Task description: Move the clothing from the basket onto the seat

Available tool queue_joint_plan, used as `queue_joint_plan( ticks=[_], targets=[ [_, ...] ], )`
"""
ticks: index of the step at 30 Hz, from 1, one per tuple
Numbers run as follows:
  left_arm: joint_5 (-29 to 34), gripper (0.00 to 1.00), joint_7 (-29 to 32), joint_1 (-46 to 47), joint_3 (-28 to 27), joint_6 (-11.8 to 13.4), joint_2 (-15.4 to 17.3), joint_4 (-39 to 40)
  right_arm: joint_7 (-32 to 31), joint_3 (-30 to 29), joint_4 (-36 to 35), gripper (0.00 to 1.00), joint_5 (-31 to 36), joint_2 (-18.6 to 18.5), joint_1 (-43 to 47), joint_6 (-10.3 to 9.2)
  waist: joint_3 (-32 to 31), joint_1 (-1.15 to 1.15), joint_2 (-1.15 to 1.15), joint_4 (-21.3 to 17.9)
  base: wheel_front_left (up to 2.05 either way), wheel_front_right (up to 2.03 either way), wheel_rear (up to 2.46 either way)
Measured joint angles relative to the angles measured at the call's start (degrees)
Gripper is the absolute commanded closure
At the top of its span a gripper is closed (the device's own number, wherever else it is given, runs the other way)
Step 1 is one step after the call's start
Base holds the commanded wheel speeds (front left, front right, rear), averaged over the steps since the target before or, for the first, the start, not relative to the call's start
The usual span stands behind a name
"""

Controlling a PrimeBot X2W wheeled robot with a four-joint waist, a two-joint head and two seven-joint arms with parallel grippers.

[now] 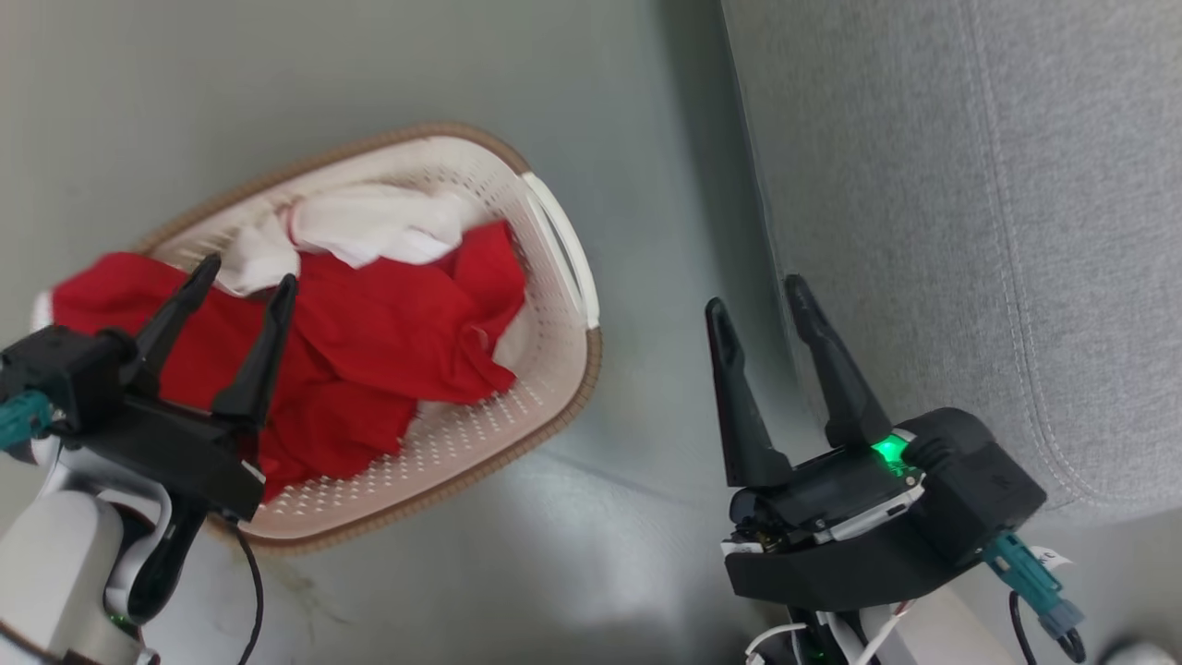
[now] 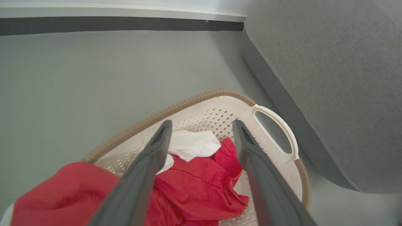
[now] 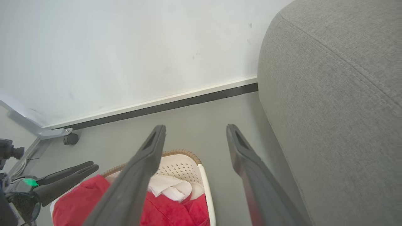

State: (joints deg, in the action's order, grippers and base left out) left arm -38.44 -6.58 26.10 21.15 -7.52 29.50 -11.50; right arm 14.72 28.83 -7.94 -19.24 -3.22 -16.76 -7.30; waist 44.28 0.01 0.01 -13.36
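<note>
The clothing (image 1: pixel 388 342), crumpled red fabric with a white part on top, lies in the basket (image 1: pixel 545 369), a cream perforated tub with a brown rim, on the grey floor. One red fold hangs over the basket's left rim. My left gripper (image 1: pixel 245 272) hovers open above the clothing's left part, nothing between its fingers. In the left wrist view the clothing (image 2: pixel 194 185) lies below the left gripper (image 2: pixel 202 124). My right gripper (image 1: pixel 757 305) is open over the floor between the basket and the seat (image 1: pixel 979 231), a light grey fabric sofa at the right.
A wall with a dark skirting strip (image 3: pixel 163 106) runs behind the basket. A metal leg with a castor (image 3: pixel 70 138) stands at the far left in the right wrist view. Bare grey floor (image 1: pixel 646 231) separates basket and sofa.
</note>
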Motion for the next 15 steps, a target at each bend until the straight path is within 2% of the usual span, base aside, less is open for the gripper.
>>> queue_joint_plan(
  ticks=[5, 15],
  targets=[
    [-0.75, 0.0, 1.87, 2.37, 0.9, 0.0, 0.15, -2.82, 0.0, -0.24, -1.56, 0.0, -0.16, 0.03, 0.91, 0.0, 3.59, 0.0, 0.0, -1.51, 0.0, 0.0, 0.0],
    [-1.41, 0.0, 5.59, 6.66, 2.14, -0.02, 1.41, -8.72, 0.0, 2.99, -4.68, 0.0, -1.89, 0.2, 1.07, 0.0, 10.03, 0.0, -0.01, -4.83, 0.0, 0.0, 0.0]
  ],
)
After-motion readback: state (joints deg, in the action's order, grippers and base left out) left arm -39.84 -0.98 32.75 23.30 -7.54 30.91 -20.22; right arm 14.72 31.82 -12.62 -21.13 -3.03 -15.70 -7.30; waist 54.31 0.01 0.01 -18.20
